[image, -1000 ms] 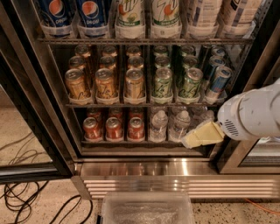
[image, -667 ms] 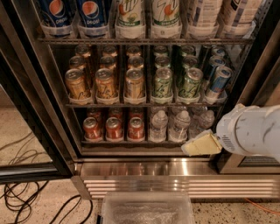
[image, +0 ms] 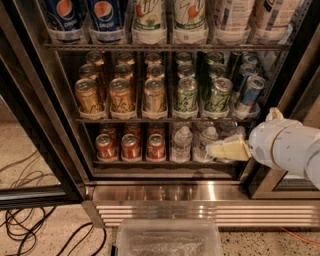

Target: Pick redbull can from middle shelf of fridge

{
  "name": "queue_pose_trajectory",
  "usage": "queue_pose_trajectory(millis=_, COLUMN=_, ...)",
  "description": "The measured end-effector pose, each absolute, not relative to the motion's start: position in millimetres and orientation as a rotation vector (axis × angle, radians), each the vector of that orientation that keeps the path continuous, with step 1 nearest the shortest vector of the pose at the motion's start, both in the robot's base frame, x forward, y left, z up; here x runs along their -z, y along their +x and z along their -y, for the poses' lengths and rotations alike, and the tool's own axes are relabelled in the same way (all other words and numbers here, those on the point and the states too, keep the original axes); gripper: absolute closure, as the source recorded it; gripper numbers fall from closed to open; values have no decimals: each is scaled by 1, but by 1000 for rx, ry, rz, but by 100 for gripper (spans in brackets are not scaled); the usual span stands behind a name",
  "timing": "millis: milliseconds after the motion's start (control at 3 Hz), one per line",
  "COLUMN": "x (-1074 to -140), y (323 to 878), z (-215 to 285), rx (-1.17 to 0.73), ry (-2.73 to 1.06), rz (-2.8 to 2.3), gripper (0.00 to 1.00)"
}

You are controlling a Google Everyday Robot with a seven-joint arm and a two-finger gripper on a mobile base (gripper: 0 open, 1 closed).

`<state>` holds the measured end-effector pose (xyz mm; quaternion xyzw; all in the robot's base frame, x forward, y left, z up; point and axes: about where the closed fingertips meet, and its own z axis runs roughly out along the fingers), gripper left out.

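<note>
the fridge (image: 165,192) stood with its door (image: 30,150) swung out to the left, racks exposed above the steel base. on the middle shelf (image: 165,119), gold cans (image: 87,95) filled the three left lanes and green-and-silver cans (image: 187,94) the next two. the redbull can (image: 251,94) stood at the front of the far-right lane, leaning slightly, with further slim blue-silver cans in line behind it. it remained on the rack, untouched.

the gripper (image: 220,149) was level with the rack below, pointing left, in front of the water bottles (image: 182,142) at the right end of that rack. it sat below and to the left of the redbull can, apart from it. whether the gripper was open or closed could not be told from this view. the white arm (image: 290,147) entered from the right edge.

red cans (image: 131,146) occupied the left part of the lower rack. pepsi bottles (image: 65,12) and 7up bottles (image: 149,12) stood on the rack above. a clear plastic bin (image: 167,240) lay on the floor in front of the base, and dark cables (image: 30,230) trailed across the floor at lower left.
</note>
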<state>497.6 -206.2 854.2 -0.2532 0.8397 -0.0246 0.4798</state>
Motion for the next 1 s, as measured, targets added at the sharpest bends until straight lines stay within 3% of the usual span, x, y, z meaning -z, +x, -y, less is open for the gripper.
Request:
queue_pose_trajectory(millis=333, x=-871, y=531, z=206, rx=-83, ry=-514, rz=-1948, gripper=0)
queue_pose_trajectory(millis=1000, x=-876, y=532, z=207, rx=-113, ry=-503, rz=-1910, gripper=0)
